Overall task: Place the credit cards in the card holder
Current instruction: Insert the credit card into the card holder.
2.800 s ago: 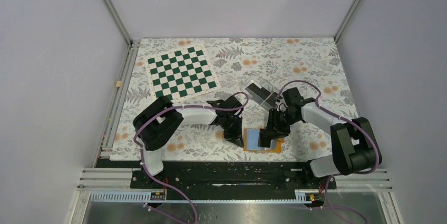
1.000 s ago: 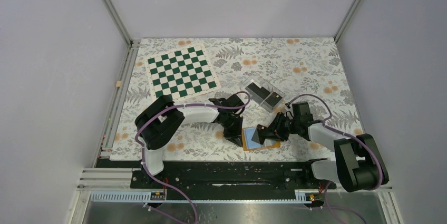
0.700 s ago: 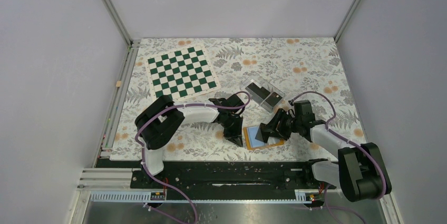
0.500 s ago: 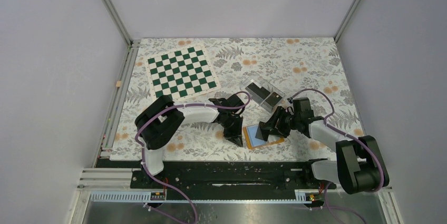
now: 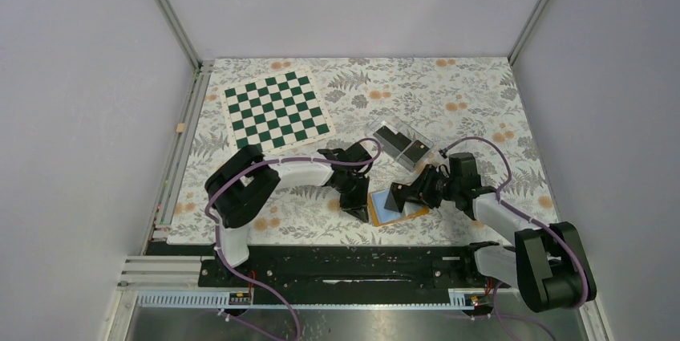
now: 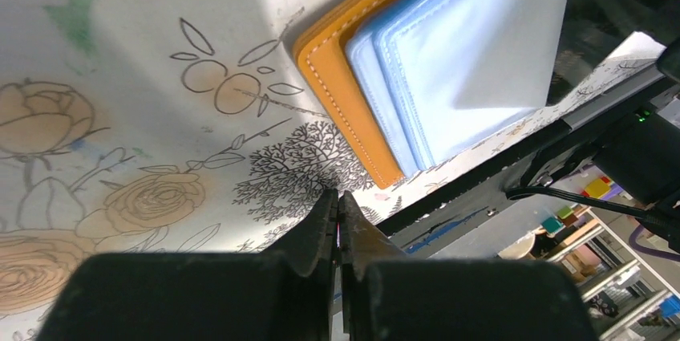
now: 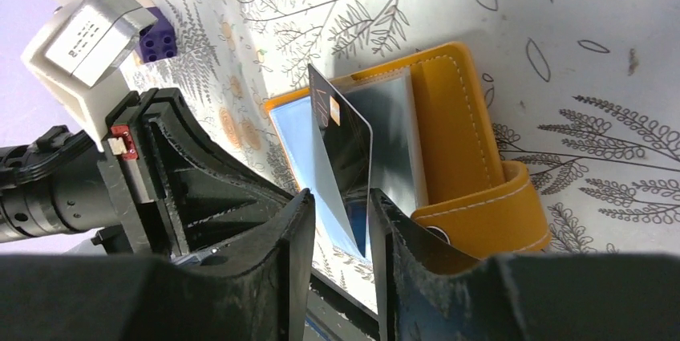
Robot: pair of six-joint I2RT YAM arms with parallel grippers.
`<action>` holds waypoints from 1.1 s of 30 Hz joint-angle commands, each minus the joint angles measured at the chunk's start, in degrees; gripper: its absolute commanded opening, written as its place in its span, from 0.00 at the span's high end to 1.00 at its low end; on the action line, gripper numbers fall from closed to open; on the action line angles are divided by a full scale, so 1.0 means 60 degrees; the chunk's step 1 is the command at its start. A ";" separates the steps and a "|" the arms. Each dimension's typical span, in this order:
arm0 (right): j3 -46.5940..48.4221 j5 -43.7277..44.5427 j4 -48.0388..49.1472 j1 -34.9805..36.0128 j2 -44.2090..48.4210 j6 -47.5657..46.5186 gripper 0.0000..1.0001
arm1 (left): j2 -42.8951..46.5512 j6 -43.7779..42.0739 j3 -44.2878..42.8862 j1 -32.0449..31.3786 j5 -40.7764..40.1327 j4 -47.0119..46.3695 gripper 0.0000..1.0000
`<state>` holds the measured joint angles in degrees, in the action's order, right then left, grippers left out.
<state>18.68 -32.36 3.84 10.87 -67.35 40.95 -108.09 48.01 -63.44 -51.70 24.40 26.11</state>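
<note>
My right gripper (image 7: 337,225) is clamped across the edges of a black card (image 7: 343,144), which stands tilted over the blue pockets of the open wallet (image 7: 453,108). My left gripper (image 6: 338,209), fingers together, points at the table (image 6: 120,76) just beside the wallet's near corner.

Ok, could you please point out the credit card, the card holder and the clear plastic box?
credit card (image 7: 351,148), right wrist view, on its dark face below the chip.
card holder (image 7: 453,116), right wrist view, on the orange outer flap.
clear plastic box (image 5: 400,143), top external view, on its middle.
</note>
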 commanded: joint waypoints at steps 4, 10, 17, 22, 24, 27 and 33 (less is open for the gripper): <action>-0.0064 -0.0257 0.0606 -0.0054 0.0099 0.0066 0.64 | 0.0890 -0.0308 -0.0370 0.0421 -0.1060 0.0105 0.87; -0.0103 -0.0444 0.1084 -0.0053 -0.0477 0.0108 0.64 | 0.0960 0.0153 -0.0698 0.0681 -0.0447 -0.1118 0.77; -0.0150 -0.0434 0.1598 -0.0076 -0.0759 0.0343 0.63 | -0.0605 0.0546 -0.1359 0.0438 0.0216 -0.1738 0.86; -0.0312 -0.0483 0.1865 -0.0151 -0.0803 0.0551 0.61 | -0.1260 0.0677 -0.1442 0.0168 0.0351 -0.1964 0.94; -0.0390 -0.0386 0.1854 -0.0192 -0.0748 0.0619 0.60 | -0.1395 0.0736 -0.1369 0.0109 0.0286 -0.1968 0.97; -0.0428 -0.0092 0.1555 -0.0269 -0.0736 0.0635 0.57 | -0.1505 0.0838 -0.1208 0.0080 0.0070 -0.1839 1.00; -0.0173 0.0523 0.0399 -0.0302 -0.0700 0.0019 0.51 | -0.1630 0.0771 -0.1081 0.0043 -0.0158 -0.1556 1.00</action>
<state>16.71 -32.93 10.52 9.63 -71.70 44.05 -115.39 53.19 -70.81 -50.74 26.65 14.31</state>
